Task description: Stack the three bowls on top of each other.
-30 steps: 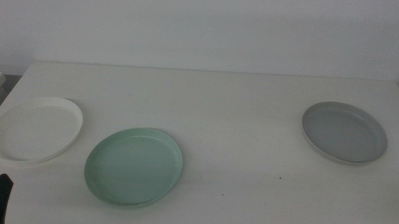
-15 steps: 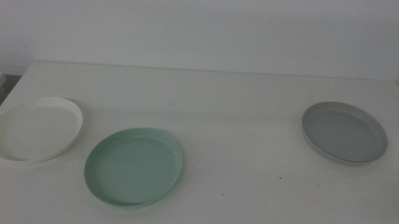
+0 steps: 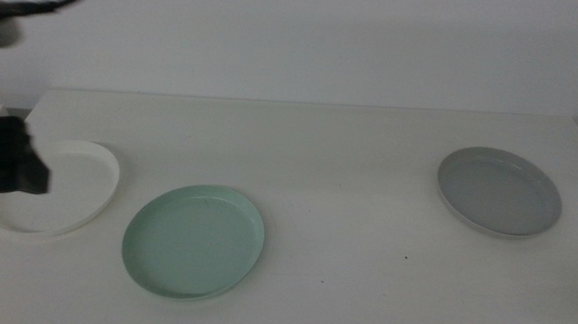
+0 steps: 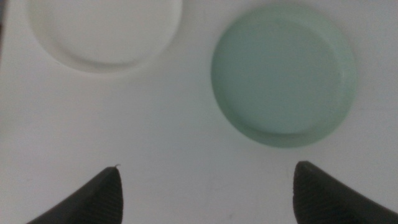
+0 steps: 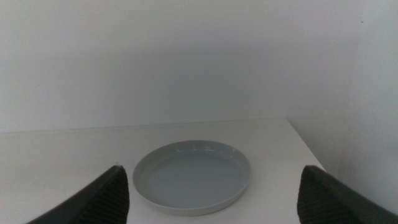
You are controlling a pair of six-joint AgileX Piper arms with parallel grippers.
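Three shallow bowls lie apart on the white table [image 3: 348, 145]: a white bowl [image 3: 63, 186] at the left, a mint green bowl [image 3: 194, 241] in front of it towards the middle, and a grey bowl [image 3: 500, 191] at the right. My left arm [image 3: 11, 160] is a dark blurred block over the white bowl's left edge. Its wrist view looks down on the white bowl [image 4: 102, 31] and the green bowl [image 4: 283, 74]; the left gripper [image 4: 205, 193] is open, empty and above the table. My right gripper [image 5: 214, 199] is open and empty, facing the grey bowl [image 5: 193, 177]; it is out of the middle view.
A white wall [image 3: 324, 37] stands behind the table's far edge. The grey bowl lies near the table's right edge [image 5: 305, 146]. A dark cable [image 3: 52, 0] hangs at the top left.
The left arm, a dark tip at the bottom left edge a second ago, has risen and now hangs blurred over the white bowl's left side. The bowls have not moved.
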